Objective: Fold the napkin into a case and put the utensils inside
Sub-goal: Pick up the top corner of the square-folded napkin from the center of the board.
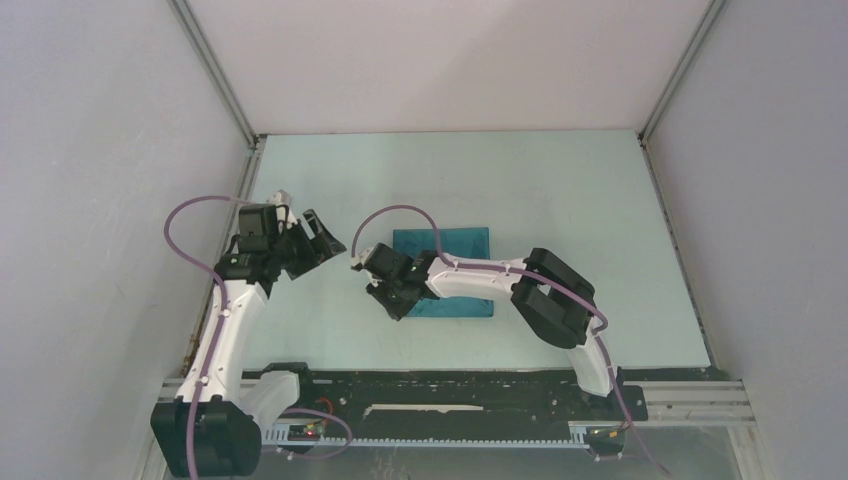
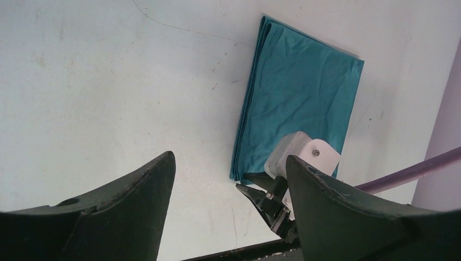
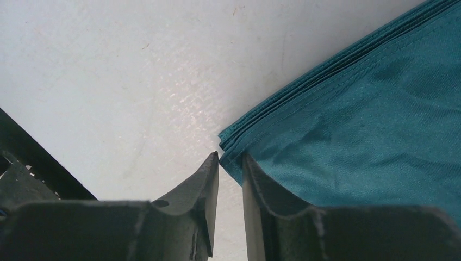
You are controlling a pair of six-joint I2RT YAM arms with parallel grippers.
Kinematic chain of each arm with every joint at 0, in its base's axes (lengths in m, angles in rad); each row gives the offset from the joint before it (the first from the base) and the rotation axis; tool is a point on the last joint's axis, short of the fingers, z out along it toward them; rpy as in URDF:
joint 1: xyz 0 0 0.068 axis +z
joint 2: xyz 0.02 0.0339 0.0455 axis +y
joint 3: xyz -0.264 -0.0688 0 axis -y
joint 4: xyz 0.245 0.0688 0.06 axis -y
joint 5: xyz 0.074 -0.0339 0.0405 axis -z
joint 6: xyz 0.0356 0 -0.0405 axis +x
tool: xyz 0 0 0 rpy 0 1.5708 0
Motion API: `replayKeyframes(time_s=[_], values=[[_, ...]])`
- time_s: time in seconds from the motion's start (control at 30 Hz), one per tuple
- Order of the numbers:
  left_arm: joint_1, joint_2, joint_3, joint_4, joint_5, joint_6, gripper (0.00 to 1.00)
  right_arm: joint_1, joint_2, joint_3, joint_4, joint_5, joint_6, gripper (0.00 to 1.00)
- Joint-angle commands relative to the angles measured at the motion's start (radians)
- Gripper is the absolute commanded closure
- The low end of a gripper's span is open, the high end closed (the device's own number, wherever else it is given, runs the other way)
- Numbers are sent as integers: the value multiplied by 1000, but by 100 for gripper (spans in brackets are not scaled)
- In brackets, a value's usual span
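From above, the folded teal fabric napkin [image 1: 460, 245] lies in the middle of the pale worktop [image 1: 560, 200]. The black right pincer [image 1: 393, 305] sits at its near-left corner. The black left pincer [image 1: 325, 240] is spread, well apart to the left.

Left wrist: stacked layers show along the napkin's [image 2: 299, 98] edge.

Right wrist: the jaws stand nearly together at that corner, and I cannot tell whether cloth is caught. They could pinch every layer, or none, and drag the stack askew.

Pale table [image 1: 590, 200], folded teal napkin [image 1: 465, 245] lying flat
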Motion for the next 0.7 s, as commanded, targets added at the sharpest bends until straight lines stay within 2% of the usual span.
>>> replayKeyframes(time_s=[0.0,0.13,0.33,0.67], values=[[14,-3,3,27,23,20,19,1,-8,39,-3,-1,-2,72],[17,-2,2,27,28,19,19,-5,-24,35,-4,-3,-1,77],[16,-3,-4,31,36,17,19,-16,-40,28,-3,-22,2,92],[15,-8,-12,34,44,14,19,-57,-90,-27,46,-130,38,96]])
